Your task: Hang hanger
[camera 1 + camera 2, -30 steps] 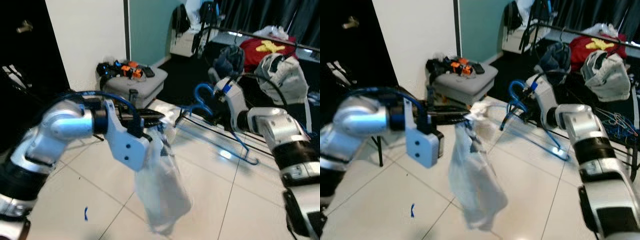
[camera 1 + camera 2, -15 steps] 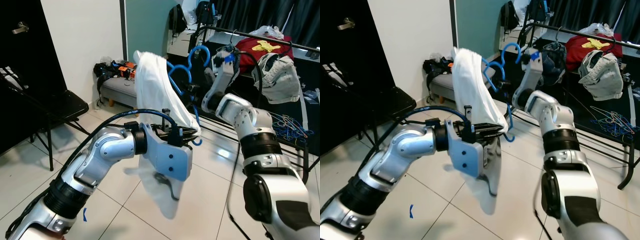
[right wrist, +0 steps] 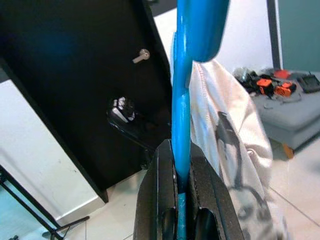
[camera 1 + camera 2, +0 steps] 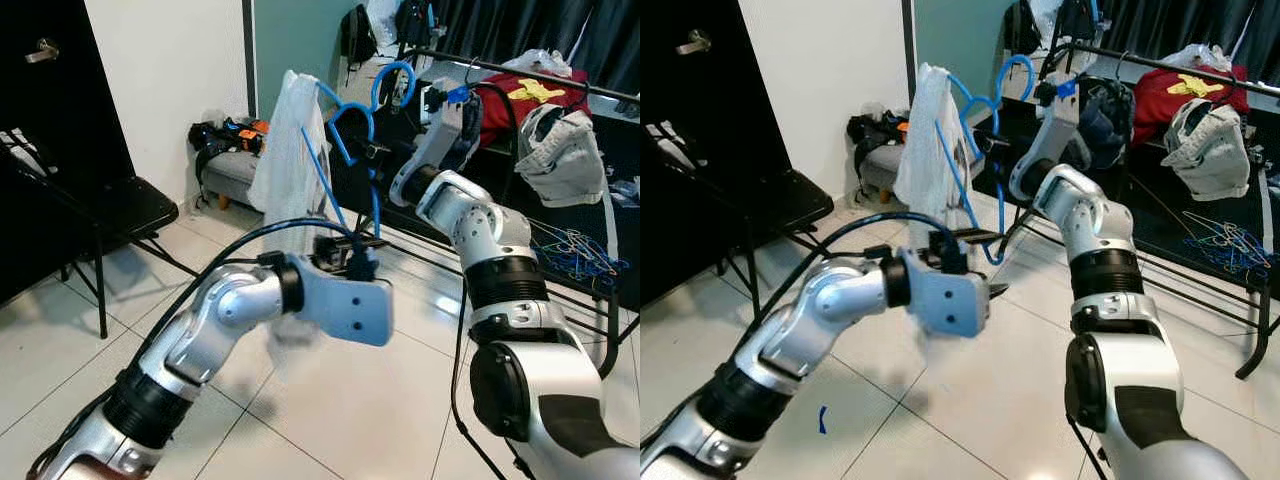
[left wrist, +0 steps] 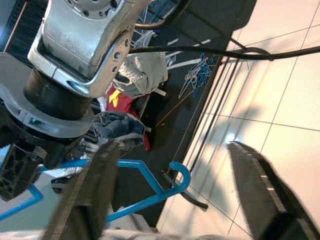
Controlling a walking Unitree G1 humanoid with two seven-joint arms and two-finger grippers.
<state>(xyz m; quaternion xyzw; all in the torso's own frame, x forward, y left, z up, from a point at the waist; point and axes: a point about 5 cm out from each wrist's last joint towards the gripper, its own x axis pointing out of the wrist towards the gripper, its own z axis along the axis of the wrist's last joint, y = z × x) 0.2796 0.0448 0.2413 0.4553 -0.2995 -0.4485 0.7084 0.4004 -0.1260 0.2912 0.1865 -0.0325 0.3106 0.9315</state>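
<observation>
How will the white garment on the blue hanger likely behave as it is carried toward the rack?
Probably floppy: the white garment drapes in loose folds off the blue hanger. Likely light, hanging from that thin frame. It may slide, since it sits bunched to one side.

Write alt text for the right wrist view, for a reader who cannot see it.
The right gripper is shut on a blue hanger rising between its black fingers. A white garment hangs beside it, with a black door behind.

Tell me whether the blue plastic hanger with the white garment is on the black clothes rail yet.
Not yet. The blue plastic hanger sits clamped in the right gripper, its hook short of the black clothes rail.
</observation>
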